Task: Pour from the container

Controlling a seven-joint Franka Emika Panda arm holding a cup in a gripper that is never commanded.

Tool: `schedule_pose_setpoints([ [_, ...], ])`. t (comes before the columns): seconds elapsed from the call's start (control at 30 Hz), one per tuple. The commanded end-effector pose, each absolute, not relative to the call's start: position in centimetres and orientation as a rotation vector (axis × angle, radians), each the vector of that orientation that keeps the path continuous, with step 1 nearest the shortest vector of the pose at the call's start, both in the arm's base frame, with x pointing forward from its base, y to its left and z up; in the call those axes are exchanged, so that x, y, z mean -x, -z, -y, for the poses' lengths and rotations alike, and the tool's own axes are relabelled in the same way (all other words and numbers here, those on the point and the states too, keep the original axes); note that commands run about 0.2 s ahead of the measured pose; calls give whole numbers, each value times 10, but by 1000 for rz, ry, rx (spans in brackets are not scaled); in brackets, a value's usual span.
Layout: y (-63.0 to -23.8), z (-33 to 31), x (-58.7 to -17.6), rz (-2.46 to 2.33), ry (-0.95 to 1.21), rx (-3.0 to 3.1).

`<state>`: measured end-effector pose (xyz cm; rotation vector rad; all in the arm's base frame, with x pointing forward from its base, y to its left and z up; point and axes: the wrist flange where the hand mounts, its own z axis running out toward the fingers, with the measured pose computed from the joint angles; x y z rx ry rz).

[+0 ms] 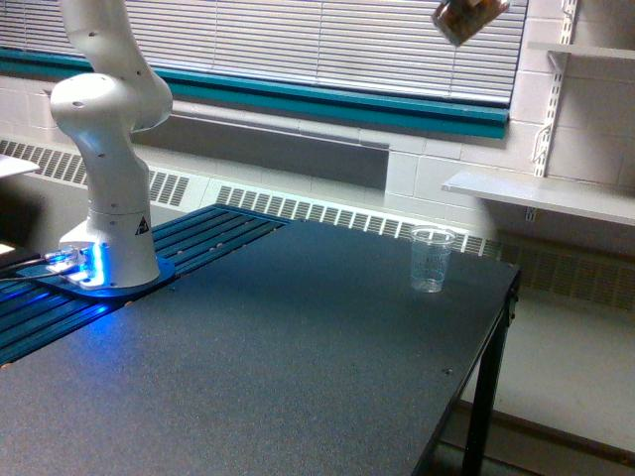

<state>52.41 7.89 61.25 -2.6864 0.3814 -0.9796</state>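
Note:
The container (466, 19) shows at the very top edge of the exterior view, a small see-through vessel with brownish contents, tilted and hanging high above the table. It is above and slightly to the exterior view's right of a clear tapered drinking cup (431, 260), which stands upright near the table's far right corner. The gripper holding the container is cut off by the frame's top edge and out of view. Only the arm's white base and lower links (107, 149) show, at the left.
The dark table (298, 367) ends at its right edge around the cup. The arm's base stands on a blue-lit mount (84, 270) beside a slatted surface (213, 230). A white shelf (541, 194) and window blinds lie behind.

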Motion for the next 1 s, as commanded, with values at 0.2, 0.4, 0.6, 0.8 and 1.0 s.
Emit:
schedule_pose_setpoints([
  [0.2,-573,-110,-516,-102,907,2773],
  [0.4,-544,-123,-514,-37,838,2799],
  [0.6,-518,-136,-510,36,773,2831],
  [0.8,-496,-145,-504,99,725,2857],
  [1.0,-480,-153,-496,155,684,2894],
])
